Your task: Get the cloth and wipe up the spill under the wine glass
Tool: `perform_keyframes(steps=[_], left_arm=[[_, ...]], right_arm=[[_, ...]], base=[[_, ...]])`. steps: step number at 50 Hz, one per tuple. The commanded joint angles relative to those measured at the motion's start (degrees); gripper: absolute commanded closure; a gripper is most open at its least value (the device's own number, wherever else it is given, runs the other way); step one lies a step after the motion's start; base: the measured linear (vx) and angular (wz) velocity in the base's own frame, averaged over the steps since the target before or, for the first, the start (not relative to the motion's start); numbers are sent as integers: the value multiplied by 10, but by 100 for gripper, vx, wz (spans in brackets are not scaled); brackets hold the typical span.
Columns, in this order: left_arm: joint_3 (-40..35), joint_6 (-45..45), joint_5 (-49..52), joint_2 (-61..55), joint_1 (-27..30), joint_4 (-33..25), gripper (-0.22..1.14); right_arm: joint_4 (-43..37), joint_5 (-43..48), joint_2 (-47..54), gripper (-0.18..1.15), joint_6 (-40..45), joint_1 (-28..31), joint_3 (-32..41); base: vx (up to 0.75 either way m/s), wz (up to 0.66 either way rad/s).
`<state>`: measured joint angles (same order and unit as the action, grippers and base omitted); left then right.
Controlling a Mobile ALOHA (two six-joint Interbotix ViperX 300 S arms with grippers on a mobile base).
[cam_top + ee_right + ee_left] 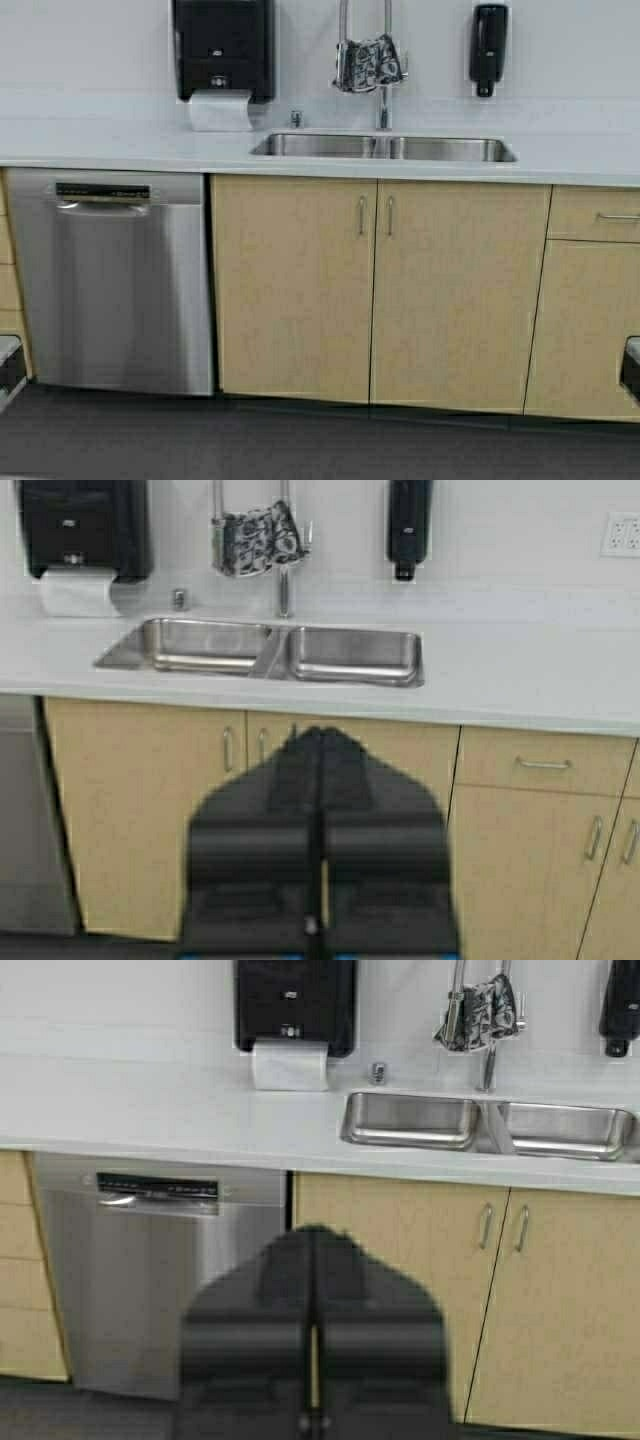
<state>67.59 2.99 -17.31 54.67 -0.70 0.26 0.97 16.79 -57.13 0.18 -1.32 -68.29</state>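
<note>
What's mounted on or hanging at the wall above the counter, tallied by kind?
Paper towel dispenser: 1
Soap dispenser: 1
Cloth, draped over the faucet: 1
Faucet: 1
Wall outlet: 1
Total: 5
No wine glass is in view.

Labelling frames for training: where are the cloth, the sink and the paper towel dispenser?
cloth [369, 63]: high view, bunched middle, draped over faucet.
sink [320, 146]: high view, left basin.
paper towel dispenser [222, 45]: high view, black front cover.
</note>
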Motion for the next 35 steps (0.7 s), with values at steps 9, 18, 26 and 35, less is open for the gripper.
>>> perform_keyframes(steps=[9, 18, 26, 35], left_arm=[[3, -3, -19, -4, 1, 3, 89], [4, -4, -19, -5, 2, 2, 89], [10, -4, -25, -5, 1, 2, 89], [13, 0, -25, -4, 1, 2, 89]], right_arm=[[1, 6, 7, 91, 11, 1, 12], [1, 6, 6, 91, 14, 1, 12], [1, 6, 7, 91, 14, 1, 11], [1, 7, 9, 91, 13, 1, 11]], base=[[36, -6], [38, -7], [39, -6], [40, -8]])
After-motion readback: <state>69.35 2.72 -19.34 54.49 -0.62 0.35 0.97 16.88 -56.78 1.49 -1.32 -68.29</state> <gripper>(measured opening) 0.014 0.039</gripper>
